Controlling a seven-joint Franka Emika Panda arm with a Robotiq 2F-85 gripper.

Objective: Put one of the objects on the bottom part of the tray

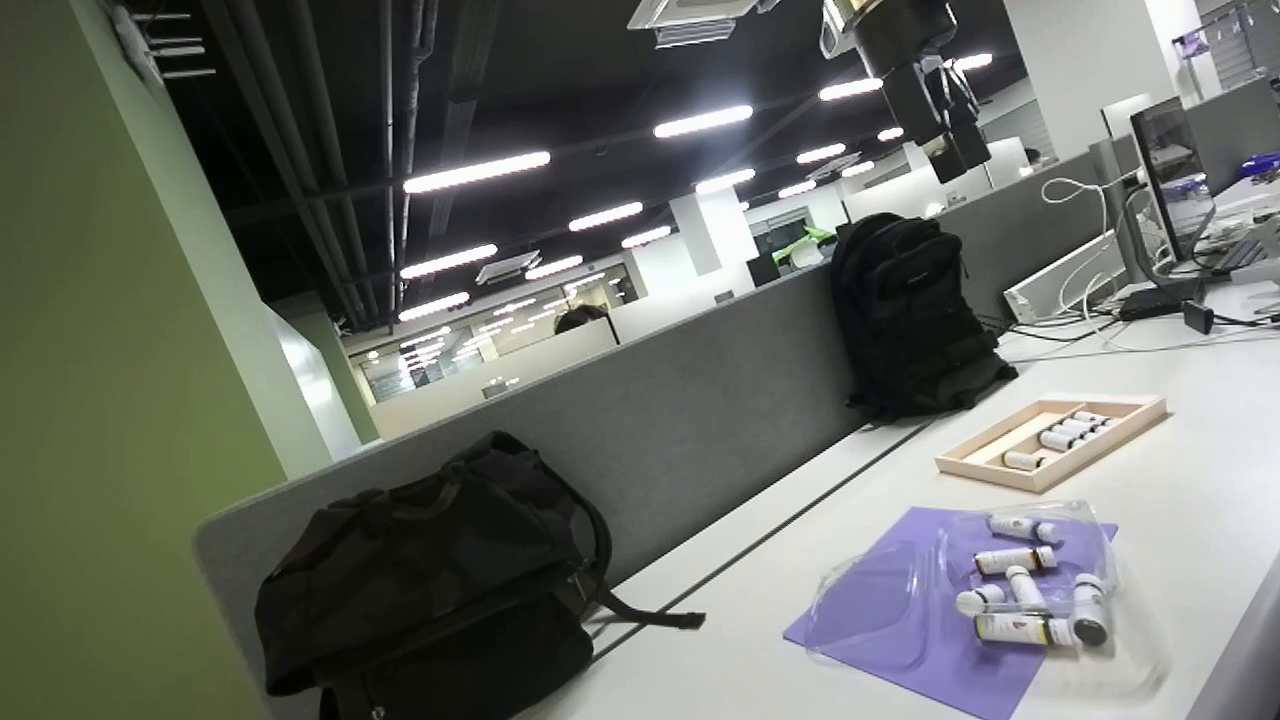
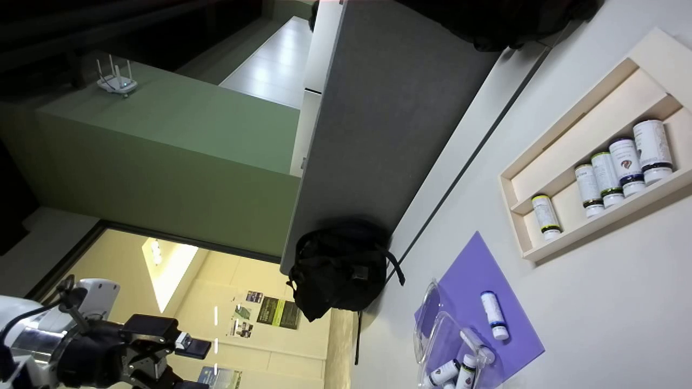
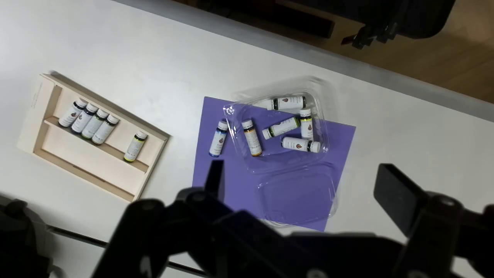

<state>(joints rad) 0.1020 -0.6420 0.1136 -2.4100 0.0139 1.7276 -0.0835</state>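
Observation:
The light wood tray [image 3: 88,154] lies at the left in the wrist view and shows in both exterior views [image 1: 1100,447] [image 2: 586,129]. A divider splits it lengthwise. One compartment holds several white-labelled bottles [image 3: 92,121] side by side and a yellow-banded bottle [image 3: 135,146] apart; the other is bare. A blue-banded bottle [image 3: 219,139] lies on the purple mat [image 3: 239,185]. An orange-banded bottle [image 3: 252,138] and several others [image 3: 295,144] lie in a clear plastic container [image 3: 251,164]. My gripper [image 3: 303,173] is open and empty, high above the table [image 1: 955,150] [image 2: 192,366].
The container's clear lid part [image 3: 297,197] lies on the mat. Black backpacks [image 1: 430,580] [image 1: 910,310] stand against the grey partition [image 1: 720,390]. A monitor [image 1: 1175,180] and cables stand at the desk's far end. The table edge [image 3: 308,61] runs along the wrist view's top.

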